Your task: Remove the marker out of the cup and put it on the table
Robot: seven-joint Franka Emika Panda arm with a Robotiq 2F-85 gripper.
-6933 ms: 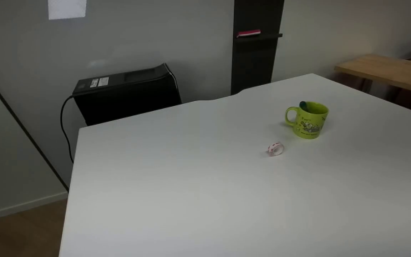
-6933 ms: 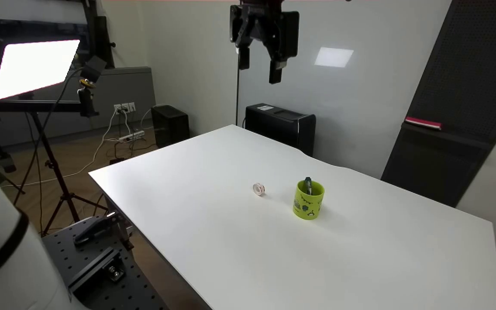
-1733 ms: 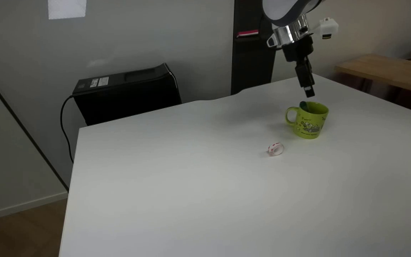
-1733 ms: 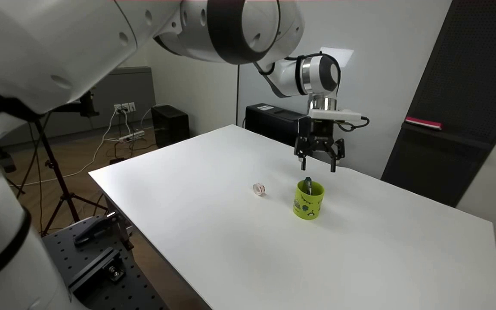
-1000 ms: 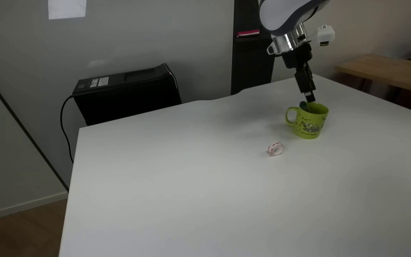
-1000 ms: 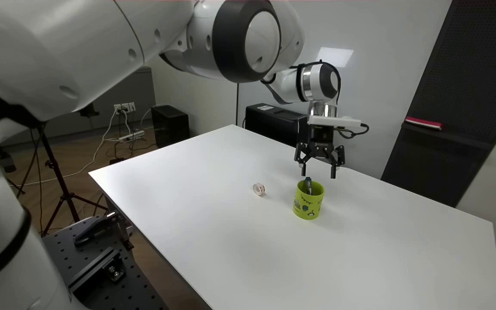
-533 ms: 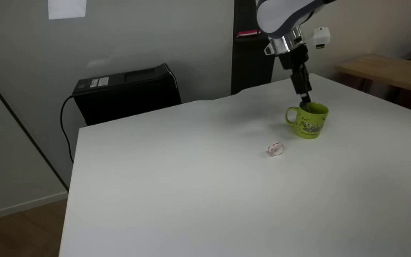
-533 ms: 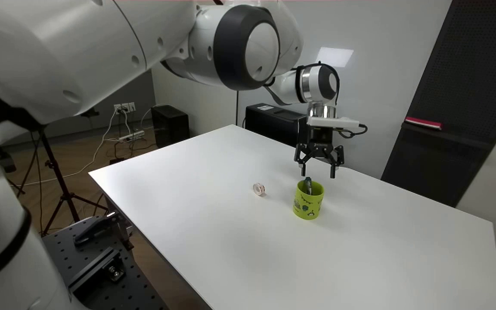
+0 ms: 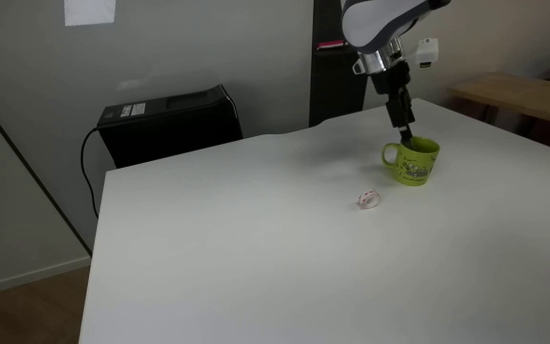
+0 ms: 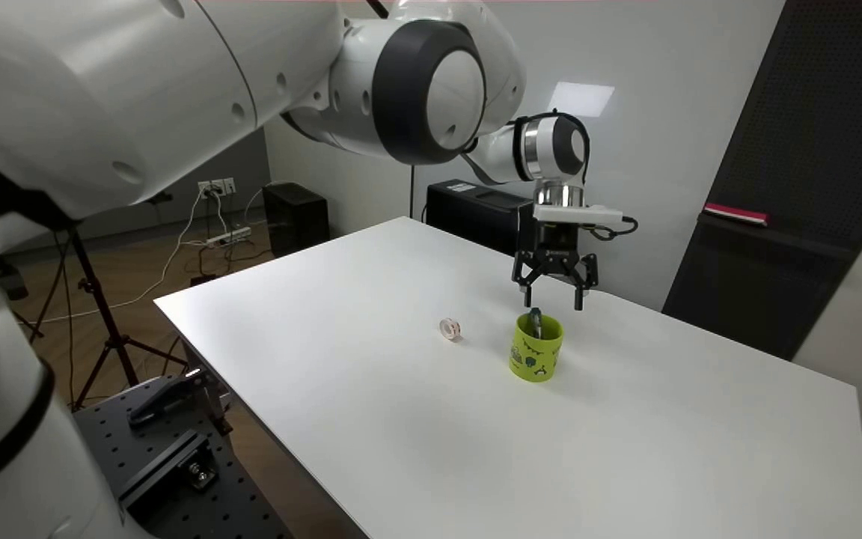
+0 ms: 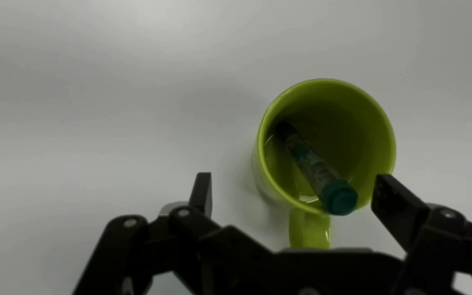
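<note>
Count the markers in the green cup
1: the marker leans inside the cup, teal end up, toward the handle. The cup's floor is partly hidden; no second one shows.

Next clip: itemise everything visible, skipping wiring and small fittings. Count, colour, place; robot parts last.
Large smooth table: 1, white, foreground
Small handled mug: 1, lime green, on the table
Slim cylindrical marker: 1, dark, teal end, inside the mug
Ring-shaped roll: 1, white and red, near the mug
Labelled boxy unit: 1, black, beyond the table
Perforated plate: 1, grey, beside the table
Smaller boxy unit: 1, black, background
Slender tripod: 1, black, background
Tall flat panel: 1, black, background
Thin flat item: 1, red and white, on the panel
Wooden table: 1, light brown, background
Jointed arm: 1, white and black, over the white table
Paired fingers: 2, black, apart, near the mug
</note>
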